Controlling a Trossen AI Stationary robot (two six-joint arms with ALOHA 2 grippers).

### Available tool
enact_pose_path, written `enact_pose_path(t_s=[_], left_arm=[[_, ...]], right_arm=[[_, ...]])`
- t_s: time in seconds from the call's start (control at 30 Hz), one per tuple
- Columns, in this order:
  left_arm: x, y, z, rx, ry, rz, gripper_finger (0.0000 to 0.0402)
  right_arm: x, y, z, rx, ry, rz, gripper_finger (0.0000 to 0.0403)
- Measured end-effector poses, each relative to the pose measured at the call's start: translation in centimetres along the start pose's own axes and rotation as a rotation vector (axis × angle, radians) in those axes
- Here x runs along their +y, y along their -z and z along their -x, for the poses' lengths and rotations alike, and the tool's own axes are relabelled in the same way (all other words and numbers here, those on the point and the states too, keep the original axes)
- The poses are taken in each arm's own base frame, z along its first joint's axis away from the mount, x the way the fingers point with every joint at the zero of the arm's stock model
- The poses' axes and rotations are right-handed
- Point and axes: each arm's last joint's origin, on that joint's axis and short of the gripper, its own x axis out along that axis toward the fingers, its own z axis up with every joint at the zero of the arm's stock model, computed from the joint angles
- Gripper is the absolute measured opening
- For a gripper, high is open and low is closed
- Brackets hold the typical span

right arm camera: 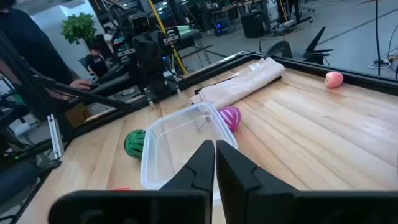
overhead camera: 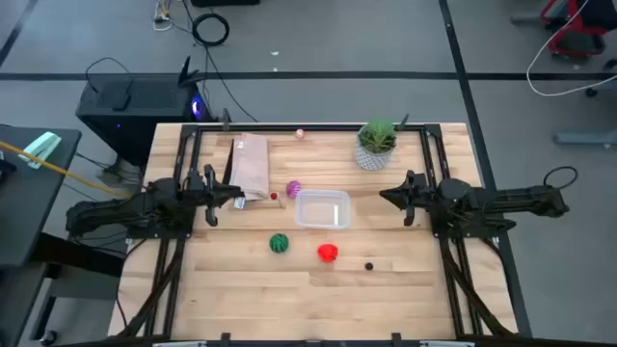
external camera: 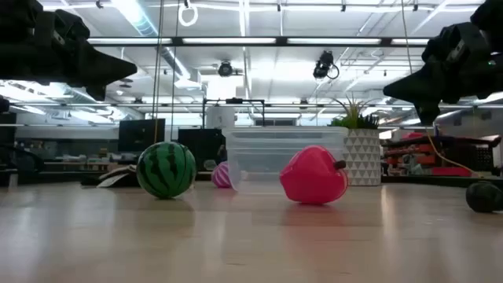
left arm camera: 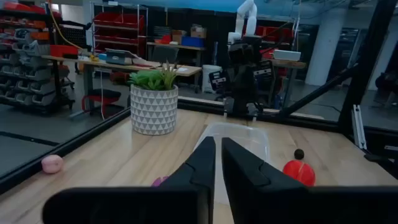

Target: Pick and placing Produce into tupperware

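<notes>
The clear tupperware tub [overhead camera: 322, 209] stands mid-table, with nothing inside it that I can see. The purple-pink ball [overhead camera: 293, 189] and a tiny red bit [overhead camera: 275, 197] lie by its far-left corner. The green striped ball [overhead camera: 279, 243], the red lumpy piece [overhead camera: 328, 253] and a dark bit [overhead camera: 368, 266] rest on the wood nearer the table's near edge. A pink bit [overhead camera: 300, 133] lies at the far edge. My left gripper [overhead camera: 231, 199] hovers left of the tub and my right gripper [overhead camera: 388, 196] right of it. Both are shut, raised, and point at the tub [left arm camera: 239, 140] [right arm camera: 180, 143].
A folded pinkish-beige cloth [overhead camera: 252, 166] lies far-left of the tub. A potted plant in a white patterned pot [overhead camera: 376, 145] stands at the far right. Black rails frame the table's sides. A person's arm [right arm camera: 37, 68] shows beyond the table's left side.
</notes>
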Motion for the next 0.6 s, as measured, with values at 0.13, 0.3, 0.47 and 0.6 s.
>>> enact_pose_path(t_s=[0.13,0.3,0.47,0.6], left_arm=[[0.0,-0.01,0.0,0.0,0.0,0.0,0.0029],[0.0,-0.01,0.0,0.0,0.0,0.0,0.0024],[0.0,0.0,0.0,0.0,0.0,0.0,0.0026],[0.0,-0.01,0.0,0.0,0.0,0.0,0.0032]], right_arm=[[0.0,0.0,0.0,0.0,0.0,0.0,0.0023],[0.0,0.0,0.0,0.0,0.0,0.0,0.0023],[0.0,0.0,0.0,0.0,0.0,0.0,0.0023],[0.0,0.0,0.0,0.0,0.0,0.0,0.0023]])
